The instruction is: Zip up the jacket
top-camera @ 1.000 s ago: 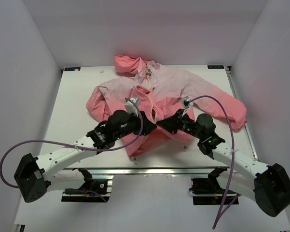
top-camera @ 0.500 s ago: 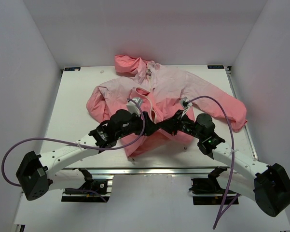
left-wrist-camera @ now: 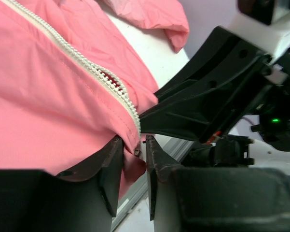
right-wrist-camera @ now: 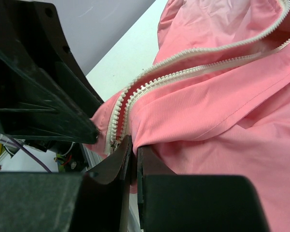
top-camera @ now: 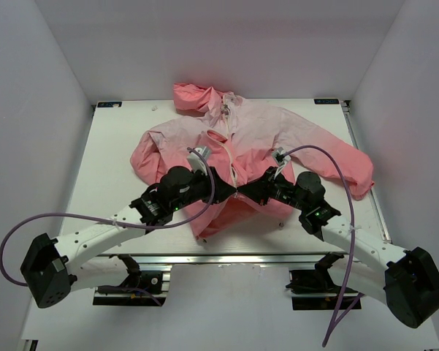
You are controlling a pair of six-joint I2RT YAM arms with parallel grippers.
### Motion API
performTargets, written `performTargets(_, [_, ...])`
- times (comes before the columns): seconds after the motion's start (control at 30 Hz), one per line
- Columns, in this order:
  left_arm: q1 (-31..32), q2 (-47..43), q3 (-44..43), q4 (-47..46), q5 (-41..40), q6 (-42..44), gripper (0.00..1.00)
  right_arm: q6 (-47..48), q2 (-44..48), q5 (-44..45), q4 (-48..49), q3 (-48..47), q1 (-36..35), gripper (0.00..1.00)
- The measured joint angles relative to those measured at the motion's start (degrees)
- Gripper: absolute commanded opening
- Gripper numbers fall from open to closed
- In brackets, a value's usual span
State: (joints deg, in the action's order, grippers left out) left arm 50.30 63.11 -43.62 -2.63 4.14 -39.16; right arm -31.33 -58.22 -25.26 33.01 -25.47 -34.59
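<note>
**Top view.** The jacket point(top-camera: 263, 139) is lying front-up in the middle of the bench point(top-camera: 117, 146). Its hood is pointing to the top of the frame, its hem to the bottom, and its sleeves are spreading left and right. Its zipper point(top-camera: 230, 146) is running down the middle, leaning a little to the right as it descends; that is the long axis. The left hand point(top-camera: 223, 187) and right hand point(top-camera: 248, 190) are meeting tip to tip at the zipper's lower end. Compared with half a second ago, the left arm is sitting slightly lower and further left, while the right arm is sitting almost where it was. I read this as the left arm adjusting its grip at the foot, with the upward pull not yet begun.

**Left wrist view.** The jacket is filling the left half of the frame and the zipper is running from the upper left down to the lower centre. The left hand point(left-wrist-camera: 133, 147) is narrow, its fingers closing on the pink cloth right at the foot of the teeth. The right hand's black frame is sitting close by on the right.

**Right wrist view.** The zipper is running from the upper right to the lower left, its two rows of teeth parted and joining only near a small slider point(right-wrist-camera: 114, 143). The right hand point(right-wrist-camera: 134, 145) is nearly closed, pinching the cloth edge just beside that slider.
</note>
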Motion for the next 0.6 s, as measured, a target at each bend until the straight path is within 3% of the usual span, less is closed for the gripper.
performTargets(0.23, [-0.11,2.21,-0.15,1.55,-0.09,0.26,0.26,0.0,0.35,0.48,-0.31,0.0,0.02,0.0])
performTargets(0.3, [-0.11,2.21,-0.35,1.73,-0.24,0.35,0.18,-0.04,0.57,0.66,-0.35,0.0,0.02,0.0])
performTargets(0.33, [-0.13,2.21,-0.37,1.75,-0.28,0.39,0.07,-0.11,0.68,0.72,-0.35,0.0,0.02,0.0])
performTargets(0.4, [-0.17,2.21,-0.37,1.77,-0.33,0.55,0.0,-0.28,0.9,0.98,-0.39,0.0,0.02,0.0])
performTargets(0.6, [-0.24,2.21,-0.37,1.84,-0.31,0.55,0.0,-1.97,1.38,2.32,-1.86,-0.04,0.0,0.0])
